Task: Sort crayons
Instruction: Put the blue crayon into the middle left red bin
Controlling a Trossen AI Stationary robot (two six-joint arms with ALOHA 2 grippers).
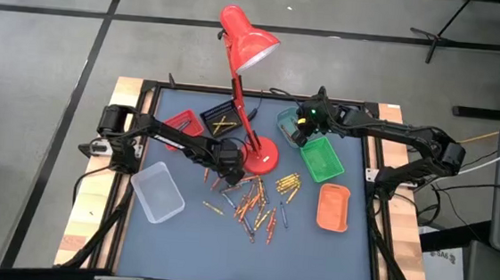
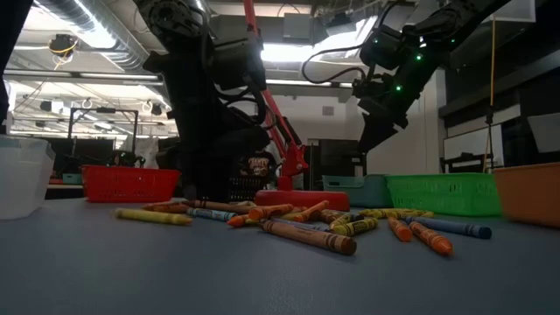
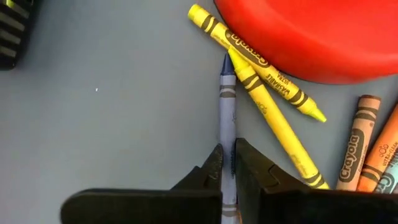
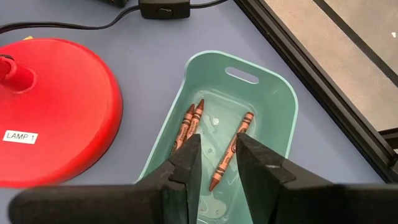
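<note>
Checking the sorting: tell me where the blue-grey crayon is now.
In the left wrist view, the thin blue-grey crayon lies on the table, pinched by the left gripper, beside two yellow crayons by the red lamp base.

Red lamp (image 1: 248, 46), coloured trays (image 1: 332, 206)

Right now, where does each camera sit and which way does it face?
High: overhead, straight down on both arms and the crayon pile.
Low: tabletop height, level across the crayons into the room.
Left wrist: over the left gripper, shut on a blue-grey crayon.
Right wrist: over the right gripper, open above the teal tray.
Both wrist views share the red lamp base.
</note>
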